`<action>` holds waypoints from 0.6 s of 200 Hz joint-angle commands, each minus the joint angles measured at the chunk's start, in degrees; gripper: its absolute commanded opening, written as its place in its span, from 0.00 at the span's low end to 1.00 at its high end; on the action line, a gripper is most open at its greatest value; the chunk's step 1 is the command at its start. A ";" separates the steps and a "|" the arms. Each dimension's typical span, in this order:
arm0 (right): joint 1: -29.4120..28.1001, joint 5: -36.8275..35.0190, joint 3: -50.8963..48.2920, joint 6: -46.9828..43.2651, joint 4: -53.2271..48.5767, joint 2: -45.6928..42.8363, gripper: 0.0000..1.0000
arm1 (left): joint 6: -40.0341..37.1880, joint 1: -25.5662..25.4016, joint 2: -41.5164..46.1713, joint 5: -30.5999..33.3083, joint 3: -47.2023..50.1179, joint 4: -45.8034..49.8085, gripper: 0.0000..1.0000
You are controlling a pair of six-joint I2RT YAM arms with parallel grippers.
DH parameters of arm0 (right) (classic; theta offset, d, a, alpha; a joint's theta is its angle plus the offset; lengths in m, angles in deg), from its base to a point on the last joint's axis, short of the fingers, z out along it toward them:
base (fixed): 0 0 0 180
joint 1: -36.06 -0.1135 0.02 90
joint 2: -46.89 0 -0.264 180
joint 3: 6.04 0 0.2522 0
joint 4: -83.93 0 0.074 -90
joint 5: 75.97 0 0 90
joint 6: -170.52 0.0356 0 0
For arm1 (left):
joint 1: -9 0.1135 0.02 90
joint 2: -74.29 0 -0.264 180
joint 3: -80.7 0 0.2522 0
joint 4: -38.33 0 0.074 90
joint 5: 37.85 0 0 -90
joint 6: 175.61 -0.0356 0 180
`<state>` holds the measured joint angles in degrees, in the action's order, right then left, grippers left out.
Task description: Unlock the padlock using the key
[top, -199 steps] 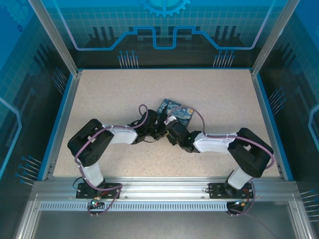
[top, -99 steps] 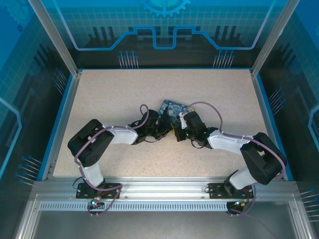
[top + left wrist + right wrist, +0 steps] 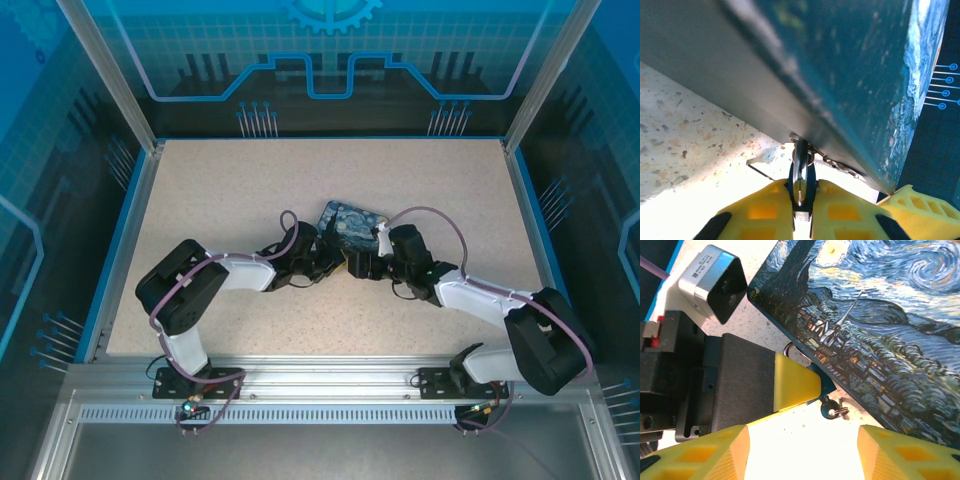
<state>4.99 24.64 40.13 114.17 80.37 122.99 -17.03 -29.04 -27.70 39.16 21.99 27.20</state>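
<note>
Left claw clamps the padlock at the box's six-o'clock side, likely steadying it; right claw gapes open near the key.

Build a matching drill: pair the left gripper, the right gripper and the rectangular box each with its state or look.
Things:
1 left gripper
2 right gripper
3 rectangular box

States:
A blue-and-yellow swirling night-sky print
B jaws wide apart
C jaws closed on the padlock

Pairs: 1-C, 2-B, 3-A
</note>
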 commanded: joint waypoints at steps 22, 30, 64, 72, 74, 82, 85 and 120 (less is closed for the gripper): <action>0.58 1.06 -2.63 6.99 4.30 1.60 0.62 | -2.75 -0.28 3.11 0.27 4.58 1.24 0.40; 0.57 1.29 -2.82 7.82 4.91 2.01 0.62 | -2.96 -0.33 3.95 0.44 5.15 1.31 0.47; 0.57 1.51 -3.31 10.23 8.11 3.69 0.63 | -5.02 -0.30 9.19 2.30 6.96 4.37 0.64; 0.57 1.43 -3.06 10.46 8.34 4.35 0.64 | -5.58 -0.22 10.75 2.97 7.11 5.61 0.67; 0.57 1.50 -2.90 10.42 8.41 4.51 0.64 | -5.78 -0.20 11.09 3.08 7.08 5.87 0.67; 0.59 1.62 -2.34 10.39 8.35 5.31 0.64 | -6.64 -0.19 12.67 3.75 7.09 7.12 0.70; 0.57 1.82 -2.10 10.43 8.43 5.56 0.64 | -6.96 -0.12 13.21 4.04 6.95 7.61 0.71; 0.87 1.69 1.16 9.89 8.06 8.88 0.64 | -11.30 0.70 19.24 7.41 4.35 15.97 0.89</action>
<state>5.38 26.15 39.73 123.57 92.35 128.32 -23.61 -28.74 -12.97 43.86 28.53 37.26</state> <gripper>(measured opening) 0.634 0.828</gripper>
